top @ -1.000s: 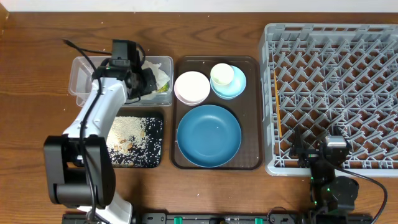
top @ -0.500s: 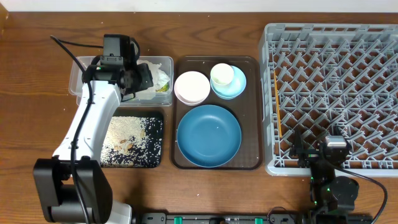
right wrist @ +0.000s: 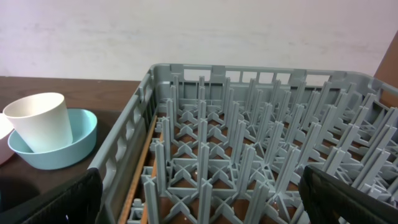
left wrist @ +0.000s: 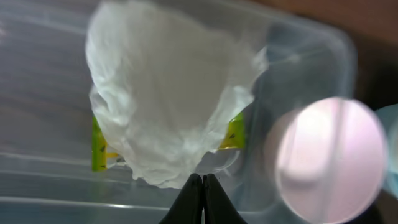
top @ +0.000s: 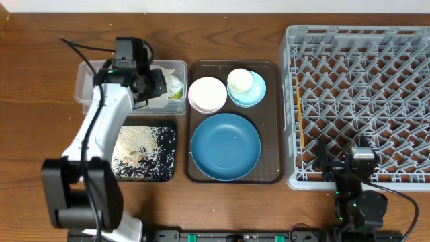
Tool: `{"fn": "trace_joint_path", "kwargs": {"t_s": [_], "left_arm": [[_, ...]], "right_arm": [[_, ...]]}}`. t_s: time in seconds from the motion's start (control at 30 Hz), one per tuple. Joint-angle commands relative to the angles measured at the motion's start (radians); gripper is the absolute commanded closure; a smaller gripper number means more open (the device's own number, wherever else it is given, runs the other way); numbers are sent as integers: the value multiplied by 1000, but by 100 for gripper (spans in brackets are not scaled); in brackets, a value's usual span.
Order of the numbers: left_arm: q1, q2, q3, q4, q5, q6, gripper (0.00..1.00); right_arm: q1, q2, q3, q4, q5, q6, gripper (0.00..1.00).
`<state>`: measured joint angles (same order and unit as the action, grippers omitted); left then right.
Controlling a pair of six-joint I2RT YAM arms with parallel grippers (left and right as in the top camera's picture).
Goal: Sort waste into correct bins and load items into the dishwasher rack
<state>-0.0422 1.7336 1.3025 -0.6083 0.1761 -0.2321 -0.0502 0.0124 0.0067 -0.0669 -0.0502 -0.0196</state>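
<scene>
L gripper (left wrist: pixel 202 186): clenched, tips pressed together with no gap, held over the clear tub (top: pixel 87 74) at table rear-left. Lower edge of a crumpled white napkin (left wrist: pixel 168 93) is seen right at the tips; whether a fold is pinched cannot be told. Napkin is lodged in the tub's right half, w/ the yellow-green wrapper (left wrist: pixel 98 149) showing under it on both sides. Black tray (top: pixel 168 168): set just in front of the tub, covered mostly w/ white rice grains (top: pixel 134 144). Brown serving tray (top: pixel 272 134): just right of both bins; pinkish-white bowl (top: pixel 207 94) is placed rear-left on it, light-blue dish (top: pixel 255 94) rear-right w/ the cream cup (top: pixel 240 81) stood upright in it, dark-blue plate (top: pixel 225 146) at front. Dishwasher rack (top: pixel 363 101): far right; chopsticks (top: pixel 297 114) are laid along its left inner wall. R gripper (right wrist: pixel 199 186): released, jaws spread wide, nothing between them, parked at the rack's front edge, pointed across the pegs.
</scene>
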Motion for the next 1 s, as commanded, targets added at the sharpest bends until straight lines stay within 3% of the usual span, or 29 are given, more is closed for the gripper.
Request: {"fn": "trace_joint_path", "kwargs": {"t_s": [0.0,0.5,0.77,0.97], "left_arm": [[4,42,18,-16,-29,23,94],[4,46,236,-307,-38,83,94],[2,63,245,-254,-25,85,94],[-7,173,276,-251,3,90,94]], "right_arm": [[-3,-4,-1,-4,-3,-4,1],[-3,-4,-1,-4,-3,-4,1],[-3,-4,-1,-4,-3,-4,1],[-3,-4,-1,-4,-3,-4,1]]}}
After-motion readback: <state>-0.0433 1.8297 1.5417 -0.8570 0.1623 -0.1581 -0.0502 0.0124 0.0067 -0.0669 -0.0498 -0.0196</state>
